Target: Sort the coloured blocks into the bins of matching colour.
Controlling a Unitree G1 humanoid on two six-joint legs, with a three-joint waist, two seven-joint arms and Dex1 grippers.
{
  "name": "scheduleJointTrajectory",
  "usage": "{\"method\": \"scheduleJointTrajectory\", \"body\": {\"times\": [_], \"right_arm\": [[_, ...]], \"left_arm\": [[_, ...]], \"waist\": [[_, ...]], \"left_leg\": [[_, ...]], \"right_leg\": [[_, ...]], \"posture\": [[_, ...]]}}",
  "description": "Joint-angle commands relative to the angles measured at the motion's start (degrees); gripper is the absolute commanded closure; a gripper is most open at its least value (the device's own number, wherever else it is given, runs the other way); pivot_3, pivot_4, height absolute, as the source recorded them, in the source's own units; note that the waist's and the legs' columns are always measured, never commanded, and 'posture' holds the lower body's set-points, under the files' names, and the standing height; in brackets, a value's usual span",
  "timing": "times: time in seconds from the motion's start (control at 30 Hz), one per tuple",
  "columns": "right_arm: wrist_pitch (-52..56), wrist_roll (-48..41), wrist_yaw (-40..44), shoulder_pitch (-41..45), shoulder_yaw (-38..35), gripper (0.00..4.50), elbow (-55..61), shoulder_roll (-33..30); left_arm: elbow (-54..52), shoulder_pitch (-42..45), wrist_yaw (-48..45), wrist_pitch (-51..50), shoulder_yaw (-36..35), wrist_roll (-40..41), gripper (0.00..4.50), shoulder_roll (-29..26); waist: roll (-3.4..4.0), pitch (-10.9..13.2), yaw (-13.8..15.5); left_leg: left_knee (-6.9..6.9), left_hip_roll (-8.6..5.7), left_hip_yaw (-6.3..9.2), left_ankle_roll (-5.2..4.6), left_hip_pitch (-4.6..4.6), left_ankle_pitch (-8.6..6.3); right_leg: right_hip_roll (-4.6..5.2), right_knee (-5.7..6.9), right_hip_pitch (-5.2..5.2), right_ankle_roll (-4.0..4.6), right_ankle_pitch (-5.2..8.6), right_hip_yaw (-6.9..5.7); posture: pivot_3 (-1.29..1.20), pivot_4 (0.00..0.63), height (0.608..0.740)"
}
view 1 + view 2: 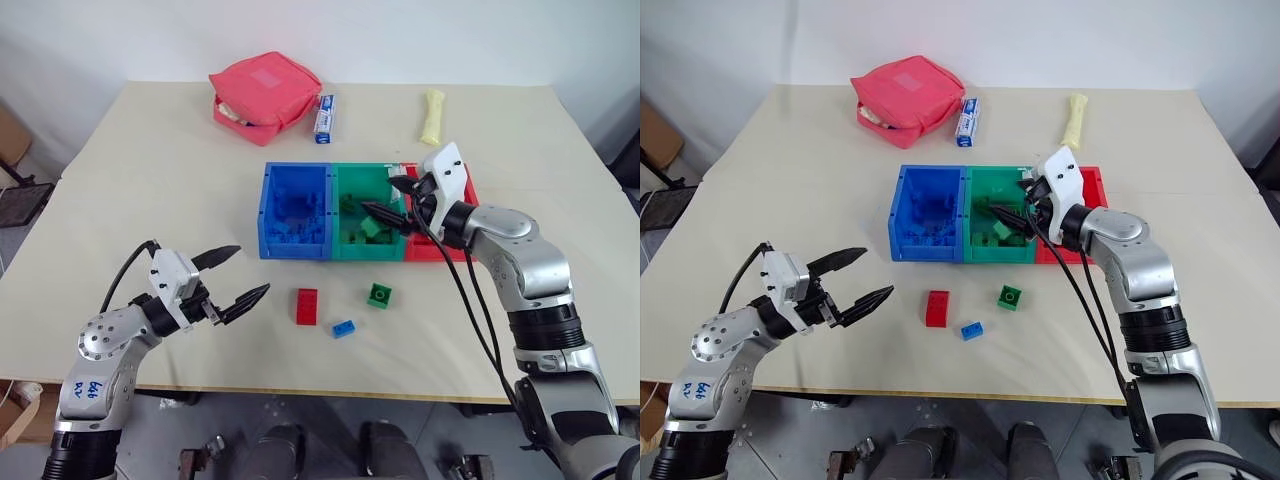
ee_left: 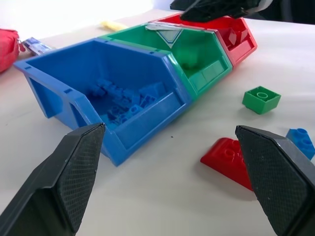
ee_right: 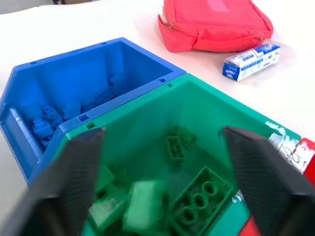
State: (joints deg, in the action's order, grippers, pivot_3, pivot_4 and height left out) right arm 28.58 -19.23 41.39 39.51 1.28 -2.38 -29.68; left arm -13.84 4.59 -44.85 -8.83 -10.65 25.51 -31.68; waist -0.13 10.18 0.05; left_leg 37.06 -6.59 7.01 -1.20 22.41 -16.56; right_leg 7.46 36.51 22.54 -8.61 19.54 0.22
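Note:
Three joined bins sit mid-table: blue (image 1: 266, 215), green (image 1: 366, 250) and red (image 1: 442, 250). My right gripper (image 1: 382, 196) hovers over the green bin, open, with nothing between its fingers. Below it the green bin (image 3: 147, 123) holds several green blocks, one of them blurred (image 3: 142, 211). The blue bin (image 3: 29, 98) holds several blue blocks. On the table in front of the bins lie a red block (image 1: 306, 306), a blue block (image 1: 343, 328) and a green block (image 1: 379, 295). My left gripper (image 1: 253, 269) is open, just left of the red block and pointing toward it.
At the table's far side lie a red fabric pouch (image 1: 265, 95), a blue-white tube (image 1: 325, 118) and a yellow roll (image 1: 432, 115). The table's front edge (image 1: 330, 392) runs in front of the loose blocks.

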Motion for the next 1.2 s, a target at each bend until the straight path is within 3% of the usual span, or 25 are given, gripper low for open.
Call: {"method": "scheduleJointTrajectory", "body": {"times": [0.03,0.23,0.37,0.47,0.63,0.83,1.0,1.2], "right_arm": [[1.1,-5.9,4.3,-5.8,-5.8,0.02,8.0,-2.9],[-2.6,-10.0,10.8,-23.2,-15.6,0.02,16.4,-9.4],[-13.7,-6.2,20.6,-36.1,-19.4,0.02,14.6,-16.4],[-17.9,-5.7,21.7,-40.3,-22.5,0.02,11.4,-17.8],[-17.9,-5.0,21.1,-39.3,-20.7,0.02,10.7,-18.0],[-2.4,-7.2,16.2,-30.8,-9.6,0.02,18.5,-16.0],[-1.6,-1.3,13.1,-25.4,-0.5,0.02,15.3,-12.9],[-2.4,2.2,11.4,-21.6,5.0,0.02,11.5,-8.5]], "left_arm": [[0.0,1.6,-1.6,1.1,0.6,-0.2,0.0,-0.9],[3.5,5.3,-7.7,2.4,5.7,-2.7,0.0,-2.8],[4.7,6.7,-13.9,4.2,9.4,-3.2,0.0,-4.7],[6.4,8.2,-15.9,4.8,10.6,-3.2,0.0,-4.7],[8.2,10.2,-17.5,4.9,11.5,-4.0,0.0,-5.4],[6.5,8.3,-17.2,3.4,9.8,-3.1,0.0,-6.4],[2.9,5.8,-15.3,1.2,9.1,-2.4,0.0,-6.1],[-0.8,3.2,-11.7,-0.5,7.4,-2.2,0.0,-5.7]], "waist": [[0.0,0.0,0.1],[0.0,0.0,0.5],[0.02,0.0,0.8],[-0.01,0.0,0.5],[0.0,0.0,-0.3],[0.0,0.0,-0.2],[-0.02,0.0,0.4],[-0.02,0.0,0.7]], "left_leg": [[0.01,0.0,-0.01,0.0,0.0,0.0],[0.03,-0.02,-0.13,-0.02,0.0,-0.01],[-0.03,0.03,-0.28,-0.03,-0.03,-0.02],[0.01,0.11,-0.46,-0.05,-0.1,-0.03],[0.0,0.24,-0.62,-0.03,-0.26,-0.02],[0.0,0.27,-0.59,-0.01,-0.22,-0.03],[0.01,0.22,-0.44,-0.01,-0.13,-0.06],[0.0,0.18,-0.38,-0.01,-0.09,-0.06]], "right_leg": [[0.0,0.0,0.0,0.0,0.0,0.01],[0.01,-0.04,-0.02,-0.01,0.0,-0.01],[-0.01,-0.08,0.0,-0.01,0.0,0.0],[-0.04,-0.1,-0.05,-0.01,0.0,0.03],[-0.1,-0.02,-0.08,0.0,-0.01,0.14],[-0.08,-0.01,-0.01,0.0,-0.01,0.14],[-0.03,-0.1,-0.03,0.01,-0.01,0.14],[-0.03,-0.15,-0.01,0.01,-0.01,0.11]], "posture": [[0.0,0.15,0.74],[0.0,0.15,0.74],[0.0,0.15,0.74],[0.0,0.15,0.74],[0.0,0.15,0.74],[0.0,0.15,0.74],[0.0,0.15,0.74],[0.0,0.15,0.74]]}}
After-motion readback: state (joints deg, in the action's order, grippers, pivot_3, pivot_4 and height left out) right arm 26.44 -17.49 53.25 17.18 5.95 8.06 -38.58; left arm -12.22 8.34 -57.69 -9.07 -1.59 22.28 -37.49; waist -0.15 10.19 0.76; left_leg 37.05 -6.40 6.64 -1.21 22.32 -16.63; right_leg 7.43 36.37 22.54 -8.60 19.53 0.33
